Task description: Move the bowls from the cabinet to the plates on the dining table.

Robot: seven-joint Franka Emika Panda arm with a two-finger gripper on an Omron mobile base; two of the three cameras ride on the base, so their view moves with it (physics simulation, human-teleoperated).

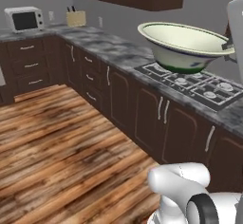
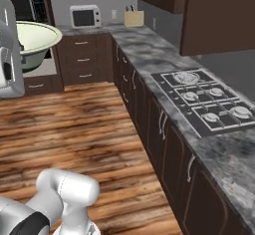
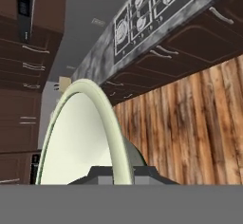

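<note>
The cream-and-green bowl (image 1: 186, 46) is off its shelf and carried in the air: I see it in the upper right of the left base view, held out over the floor and only lined up with the gas hob (image 1: 197, 84), and at the left edge of the right base view against the white arm. In the hand view its pale rim (image 3: 102, 118) rises from bottom centre, seen edge-on, with the gripper (image 3: 119, 172) pressed together on it, one side of the rim each side of the jaws; I judge the hold firm, though the fingertips themselves are mostly hidden by the rim. I assess the task as partly advanced: one bowl is taken up and in transit, none is delivered. The second bowl, the plates and the dining table are not before me here, so their condition is unverified. Surroundings: stone counter (image 1: 111, 47) along the right, dark lower cupboards (image 1: 156, 118) beneath it, a microwave (image 1: 23, 19) and knife block (image 1: 76, 17) at upper left, and wooden floor (image 1: 61, 142) across the lower left. Remaining, in my judgement: carry to the table, set down on a plate, then repeat.
</note>
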